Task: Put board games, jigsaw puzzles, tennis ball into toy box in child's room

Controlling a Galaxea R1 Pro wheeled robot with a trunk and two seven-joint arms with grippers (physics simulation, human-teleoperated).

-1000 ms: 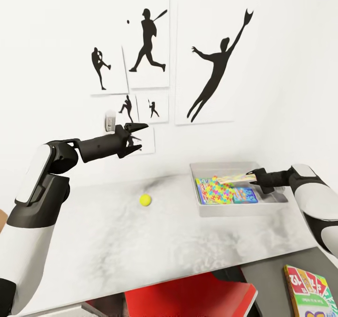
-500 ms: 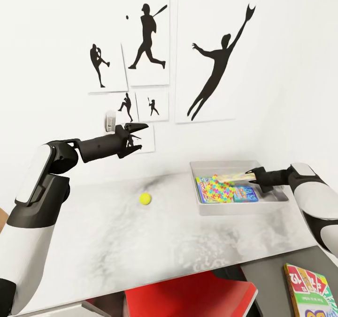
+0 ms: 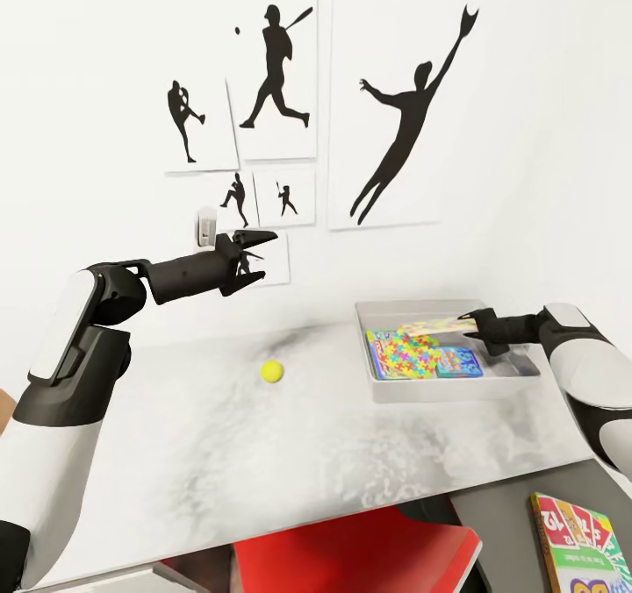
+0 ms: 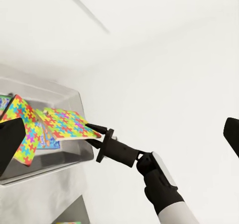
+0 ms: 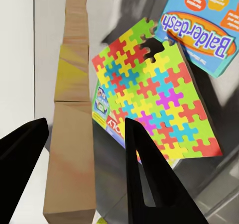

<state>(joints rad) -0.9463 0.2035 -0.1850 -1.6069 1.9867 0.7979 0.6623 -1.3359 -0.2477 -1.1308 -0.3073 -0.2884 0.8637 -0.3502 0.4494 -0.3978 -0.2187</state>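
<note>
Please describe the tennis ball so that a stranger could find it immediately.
Look at the long light-grey table below the baseball pictures. The tennis ball lies alone on its top, to the left of the toy box. It is the one small, round, yellow-green thing there.

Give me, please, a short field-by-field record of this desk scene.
Right tool: shut on a thin multicoloured jigsaw sheet, held tilted above the light-grey toy bin
In bin: second jigsaw sheet, small blue game box
Left tool: open, raised, empty
Small yellow-green tennis ball: on light-grey tabletop, outside bin
</note>
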